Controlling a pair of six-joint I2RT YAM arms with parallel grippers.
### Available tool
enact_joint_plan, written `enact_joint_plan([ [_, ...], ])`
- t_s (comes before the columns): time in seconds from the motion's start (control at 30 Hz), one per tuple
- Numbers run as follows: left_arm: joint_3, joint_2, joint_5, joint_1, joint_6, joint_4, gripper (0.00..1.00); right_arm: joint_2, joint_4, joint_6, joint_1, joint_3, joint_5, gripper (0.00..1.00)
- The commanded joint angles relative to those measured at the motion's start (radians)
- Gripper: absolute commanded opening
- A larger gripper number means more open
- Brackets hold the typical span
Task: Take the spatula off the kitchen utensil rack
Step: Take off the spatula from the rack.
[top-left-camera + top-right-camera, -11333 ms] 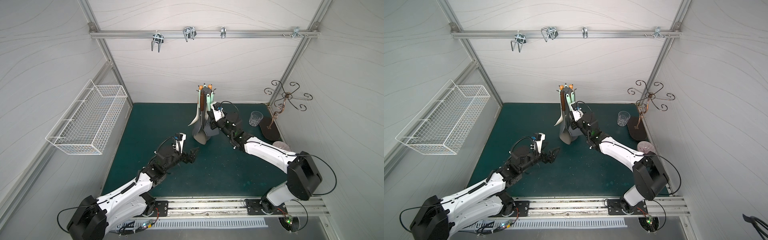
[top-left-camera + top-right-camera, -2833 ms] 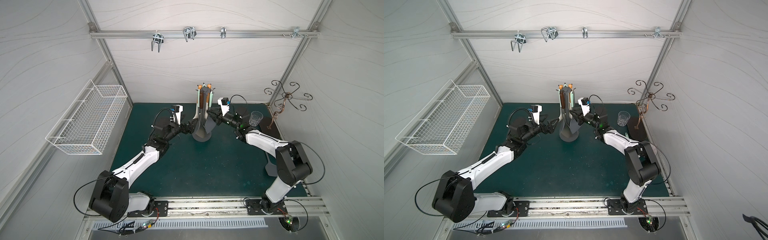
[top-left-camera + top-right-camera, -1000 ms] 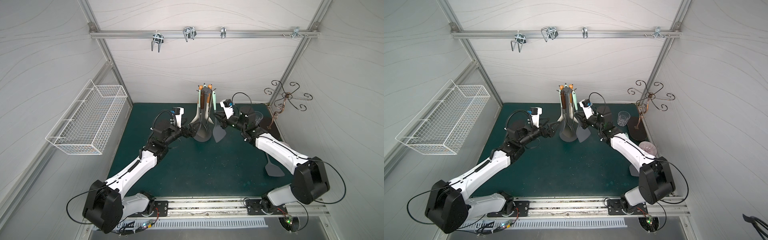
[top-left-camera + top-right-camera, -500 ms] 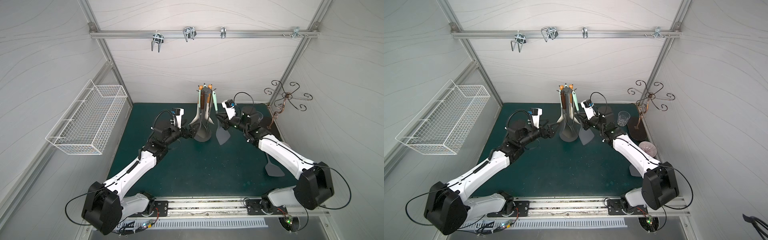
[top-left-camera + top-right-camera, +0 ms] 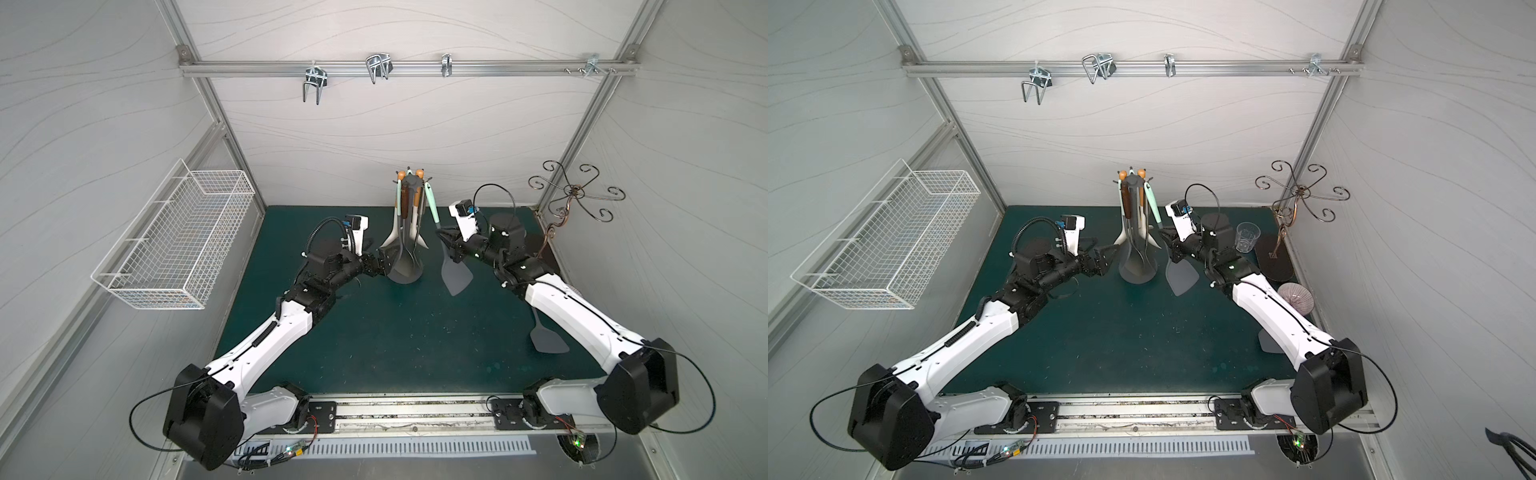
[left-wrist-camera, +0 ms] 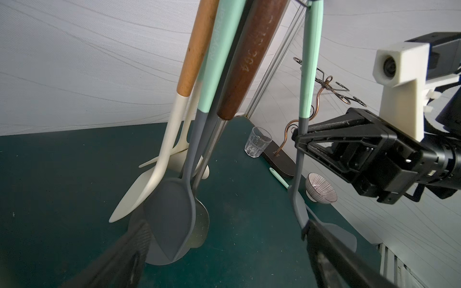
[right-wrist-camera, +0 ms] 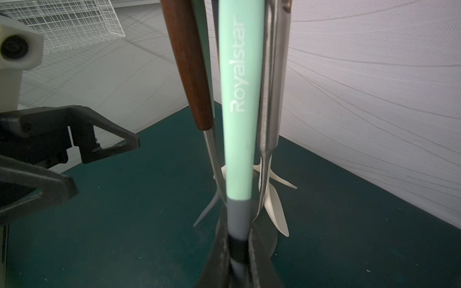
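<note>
The spatula (image 5: 456,272) is pinched at its grey neck by the right gripper (image 5: 444,243), tilted away just beside the kitchen utensil rack (image 5: 411,179), where other utensils (image 5: 404,205) are hung. The left gripper (image 5: 385,266) is held spread wide beside the rack's base.

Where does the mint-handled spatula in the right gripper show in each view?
Top view: spatula just right of the rack.
Top view: spatula there too.
Left wrist: spatula beside the hung utensils, stem in the right gripper.
Right wrist: spatula close up, centre.
Shared landmark: the rack, in all four.
</note>
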Motion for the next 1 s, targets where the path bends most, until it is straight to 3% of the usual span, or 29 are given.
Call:
enact_joint_plan([
  [0.0,0.055,-0.023,0.002,-0.007,0.009,0.014,0.99,-0.066,0.061,0.009,-0.008,0.024,-0.016,0.00],
  [0.53,0.097,-0.016,0.003,-0.017,0.008,-0.056,0.99,-0.090,0.002,0.032,-0.021,0.017,-0.004,0.00],
  [0.97,0.101,-0.004,-0.005,-0.023,0.012,-0.065,0.99,-0.128,-0.127,0.057,-0.054,0.048,-0.085,0.00],
])
